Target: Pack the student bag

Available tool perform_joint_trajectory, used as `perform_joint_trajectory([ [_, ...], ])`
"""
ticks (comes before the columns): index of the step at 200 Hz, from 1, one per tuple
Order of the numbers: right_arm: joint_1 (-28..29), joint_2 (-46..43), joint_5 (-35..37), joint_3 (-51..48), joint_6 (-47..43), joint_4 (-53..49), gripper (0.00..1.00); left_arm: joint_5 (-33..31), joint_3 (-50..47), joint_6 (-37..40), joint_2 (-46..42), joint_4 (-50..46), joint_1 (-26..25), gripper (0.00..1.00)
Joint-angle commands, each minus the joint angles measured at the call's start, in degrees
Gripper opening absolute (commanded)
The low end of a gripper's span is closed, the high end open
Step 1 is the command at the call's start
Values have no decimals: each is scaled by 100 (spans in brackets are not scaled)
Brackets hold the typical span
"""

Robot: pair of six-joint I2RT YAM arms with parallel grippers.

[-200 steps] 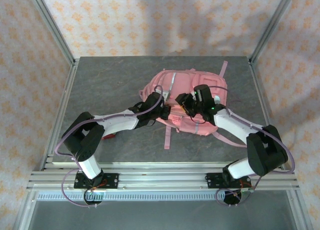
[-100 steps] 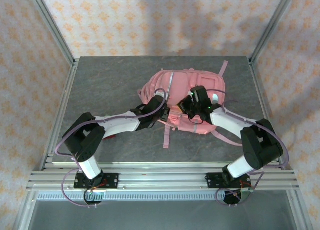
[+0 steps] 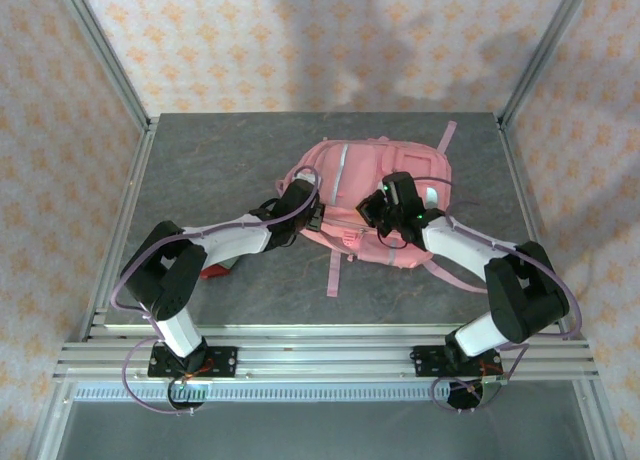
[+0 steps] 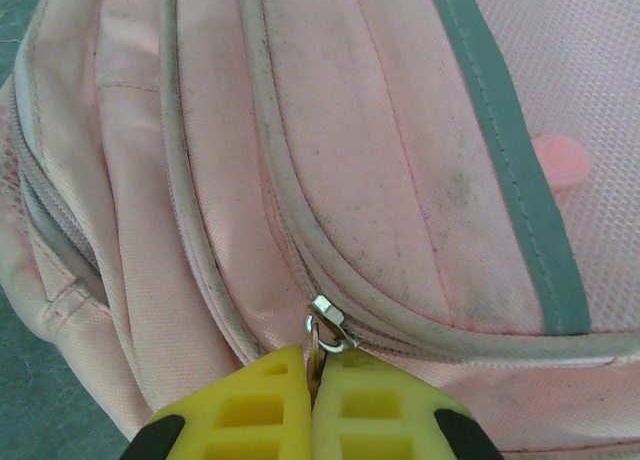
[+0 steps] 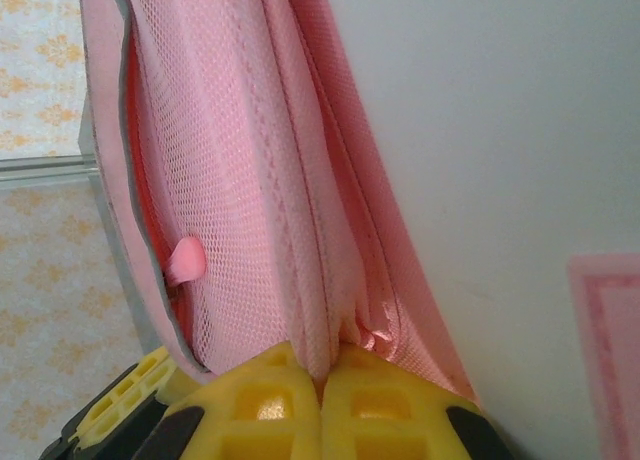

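The student bag (image 3: 350, 170) is lying flat on the bench (image 3: 200, 160), roughly midway across and a little toward the far side, with one loose strap (image 3: 333, 270) trailing toward the arms. Both arms are reaching in over its near edge, one from each side.

The left end effector (image 4: 312, 385) is pressing its yellow fingertips together on the small metal zip pull (image 4: 326, 325), which is sitting on a curved zip line that is looking shut along the part in view. That grip is most likely there so the slider can be drawn along its track and a compartment opened.

The right end effector (image 5: 322, 380) is pinching a fold of the bag's pink mesh fabric (image 5: 250, 210). It is probably anchoring the bag, so the soft cloth is staying taut and not sliding under the zip's pull.

Packing itself is seemingly not yet under way. A small red thing (image 3: 213, 270), too small to identify, is lying on the bench beside the left arm
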Motion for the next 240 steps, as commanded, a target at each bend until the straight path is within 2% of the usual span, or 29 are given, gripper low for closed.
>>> perform_joint_trajectory([
  [1,-229,-87,815,182,-451,-75,0,66,-216,27,-227,-430,-33,0],
  [51,-757,-196,881,411,-1156,-532,0,974,-842,-594,-349,43,-1091,0],
  [87,-1046,19,763,773,-1471,-513,0,1256,-474,-1034,134,604,-1686,0],
  [104,-1055,162,537,987,-1534,-615,0,1129,-52,-1046,401,576,-1718,0],
  [127,-1053,15,164,826,-1424,-752,21,769,440,-884,578,236,-1722,0],
  [139,-1044,-260,81,566,-1357,-803,27,672,553,-845,569,79,-1718,0],
  [188,-979,-1393,-368,-760,-868,-387,32,499,619,-712,353,-290,-1723,0],
  [240,-547,-963,-525,-779,-710,39,32,403,724,-732,352,-379,-1776,0],
])
